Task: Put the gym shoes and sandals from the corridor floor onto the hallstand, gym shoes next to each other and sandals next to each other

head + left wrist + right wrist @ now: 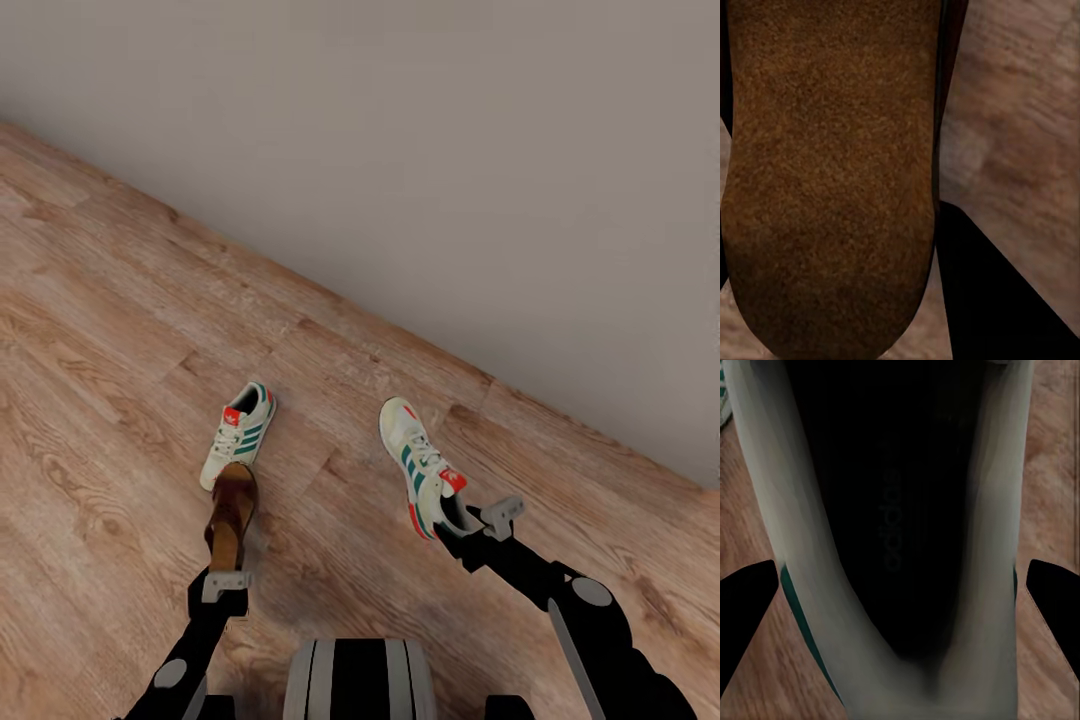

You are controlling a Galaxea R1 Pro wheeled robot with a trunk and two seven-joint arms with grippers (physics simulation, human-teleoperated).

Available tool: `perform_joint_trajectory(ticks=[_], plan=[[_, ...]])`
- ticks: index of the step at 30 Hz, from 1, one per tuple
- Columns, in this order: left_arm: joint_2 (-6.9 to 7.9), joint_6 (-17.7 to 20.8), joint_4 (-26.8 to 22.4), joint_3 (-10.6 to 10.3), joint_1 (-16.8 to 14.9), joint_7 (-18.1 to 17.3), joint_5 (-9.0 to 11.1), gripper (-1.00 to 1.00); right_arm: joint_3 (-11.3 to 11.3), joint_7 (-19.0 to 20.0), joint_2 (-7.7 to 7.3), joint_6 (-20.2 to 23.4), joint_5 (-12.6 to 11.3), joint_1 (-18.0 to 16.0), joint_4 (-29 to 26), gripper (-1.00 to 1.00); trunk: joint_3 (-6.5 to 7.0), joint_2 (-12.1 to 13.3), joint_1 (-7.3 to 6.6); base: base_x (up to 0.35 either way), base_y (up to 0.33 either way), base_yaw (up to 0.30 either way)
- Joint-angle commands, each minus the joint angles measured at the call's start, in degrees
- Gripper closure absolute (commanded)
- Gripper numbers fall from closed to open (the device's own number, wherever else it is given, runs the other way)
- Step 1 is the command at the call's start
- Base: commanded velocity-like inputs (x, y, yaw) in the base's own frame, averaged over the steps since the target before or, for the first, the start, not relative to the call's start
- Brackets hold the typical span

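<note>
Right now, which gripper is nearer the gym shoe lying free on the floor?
Left. The left gripper holds a sandal whose toe overlaps that gym shoe; the right gripper holds the other sneaker, farther off.

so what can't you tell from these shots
- Left gripper: its fingertips sit behind the sandal in the head view, so its grip is hidden.
- Sandal straps: the left wrist view is too close, showing only brown surface.

Slim black jointed left arm, thicker black right arm with grey discs; grey gripper brackets; black-and-white striped trunk.
</note>
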Motion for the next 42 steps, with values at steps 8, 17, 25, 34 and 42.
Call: perform_joint_trajectory(ticks=[8,17,25,34,42], plan=[[-0.17,0.54,-5.31,0.09,0.33,-0.40,-1.40,1.00,-0.24,0.35,-0.13,0.23,0.36,-0.02,-0.07,1.00,1.75,0.10,-0.21,0.000,0.000,0.000],[0.21,4.22,-10.21,0.54,1.73,-0.35,-1.43,1.00,-0.33,0.35,-0.13,0.20,0.44,-0.02,-0.16,1.00,3.74,0.22,-0.44,0.000,0.000,0.000],[0.19,3.69,-10.32,0.64,6.93,1.10,-0.98,1.00,-0.23,0.34,-0.25,0.19,0.80,0.05,-1.05,1.00,5.95,0.33,-0.65,0.000,0.000,0.000],[0.18,3.45,-9.19,0.72,8.70,3.66,-0.76,1.00,-0.47,0.30,-0.40,0.19,1.30,0.07,-1.21,1.00,8.74,0.45,-0.88,0.000,0.000,0.000],[0.00,1.83,-6.56,0.81,9.02,4.00,0.13,1.00,-0.98,0.21,-2.54,-0.07,6.20,0.51,-0.87,1.00,11.23,0.55,-1.09,0.000,0.000,0.000]])
